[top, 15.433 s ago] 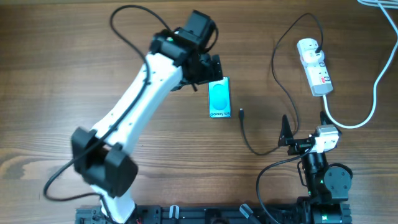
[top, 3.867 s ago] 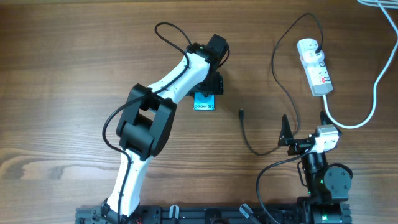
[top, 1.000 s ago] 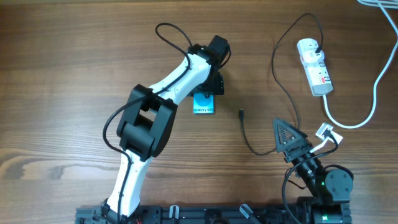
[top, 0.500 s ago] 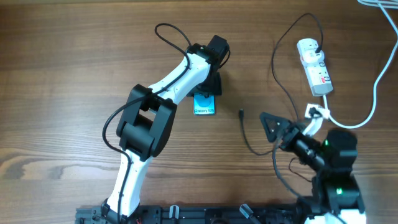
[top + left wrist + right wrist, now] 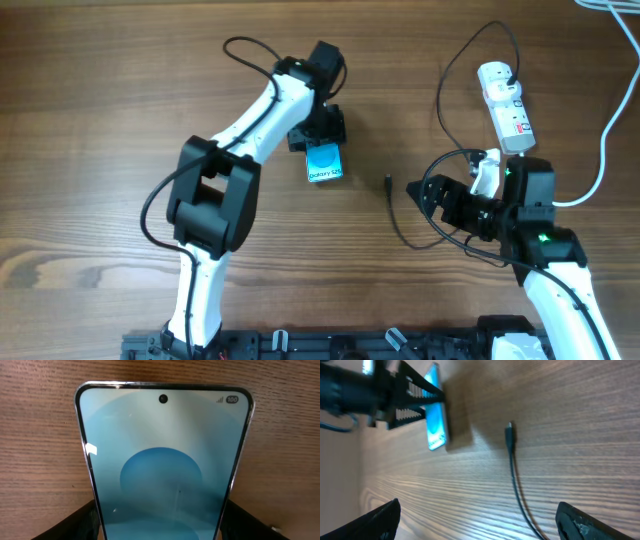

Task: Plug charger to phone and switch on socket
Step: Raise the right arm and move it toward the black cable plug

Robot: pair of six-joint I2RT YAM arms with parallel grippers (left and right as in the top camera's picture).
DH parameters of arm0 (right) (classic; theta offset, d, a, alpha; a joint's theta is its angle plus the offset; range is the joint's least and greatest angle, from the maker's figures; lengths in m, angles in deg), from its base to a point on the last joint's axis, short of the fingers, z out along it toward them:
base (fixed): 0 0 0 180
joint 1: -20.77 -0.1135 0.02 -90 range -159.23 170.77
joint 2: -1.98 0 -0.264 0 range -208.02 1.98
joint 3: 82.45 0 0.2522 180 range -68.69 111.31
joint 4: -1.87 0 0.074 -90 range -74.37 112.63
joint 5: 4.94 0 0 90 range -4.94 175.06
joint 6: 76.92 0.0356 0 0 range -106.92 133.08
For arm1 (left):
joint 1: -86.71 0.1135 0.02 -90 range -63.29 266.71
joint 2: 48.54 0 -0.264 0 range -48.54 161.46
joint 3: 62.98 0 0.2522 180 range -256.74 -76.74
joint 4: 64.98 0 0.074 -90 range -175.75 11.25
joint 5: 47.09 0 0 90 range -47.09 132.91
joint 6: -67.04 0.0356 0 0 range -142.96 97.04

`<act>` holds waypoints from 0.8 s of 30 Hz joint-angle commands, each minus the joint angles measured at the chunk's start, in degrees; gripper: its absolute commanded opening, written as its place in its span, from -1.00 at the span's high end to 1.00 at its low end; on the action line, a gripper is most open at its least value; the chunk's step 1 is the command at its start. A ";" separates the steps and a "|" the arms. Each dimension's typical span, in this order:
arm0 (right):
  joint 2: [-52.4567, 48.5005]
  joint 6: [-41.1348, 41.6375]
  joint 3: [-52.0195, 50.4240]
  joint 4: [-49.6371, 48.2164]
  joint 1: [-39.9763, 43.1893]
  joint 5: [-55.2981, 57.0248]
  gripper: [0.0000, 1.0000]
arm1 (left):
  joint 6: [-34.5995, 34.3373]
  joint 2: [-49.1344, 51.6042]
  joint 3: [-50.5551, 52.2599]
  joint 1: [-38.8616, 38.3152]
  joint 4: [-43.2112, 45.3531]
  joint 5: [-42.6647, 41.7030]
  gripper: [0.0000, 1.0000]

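The phone point(image 5: 324, 162) is clamped by its long edges in the closed left gripper point(image 5: 322, 136); the left wrist view shows a dark finger on each side of its lit screen, and the right wrist view suggests it is tipped up off the wooden table point(image 5: 110, 90). The charger's plug tip point(image 5: 388, 182) lies loose on the table just right of the phone, not touching it. Its thin black cable point(image 5: 397, 228) trails away from the phone, then loops up to the socket point(image 5: 507, 106), well apart to the phone's right. The right gripper point(image 5: 477, 510) hovers on the far side of the plug from the phone, its 2 fingers spread wide with nothing between them. The cable looks light and limp, so pushing on it would likely just buckle it. The better hold is the short rigid plug body directly behind the tip, pinched across its flat sides. The phone's glass is probably slippery, so insertion force needs a firm clamp.
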 commanded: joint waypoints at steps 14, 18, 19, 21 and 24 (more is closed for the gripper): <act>-18.64 -9.35 20.81 21.73 -2.60 14.82 -1.00 | 1.60 -2.51 0.15 6.36 -0.46 -21.20 -0.58; -18.51 -5.05 20.83 16.79 -2.19 18.53 -0.99 | -0.94 -2.51 0.15 2.12 2.73 -10.60 -0.86; -18.51 -4.15 20.83 15.72 -2.03 20.33 -0.99 | -2.86 -2.51 0.17 0.87 3.17 -6.29 -0.86; -18.51 -2.45 20.83 13.51 -1.95 27.36 -0.99 | -6.19 -2.51 0.17 -2.34 4.48 3.65 -0.99; -18.53 -2.56 20.81 12.76 -1.95 35.28 -0.99 | -6.67 -2.49 0.17 -7.82 7.13 14.71 -0.99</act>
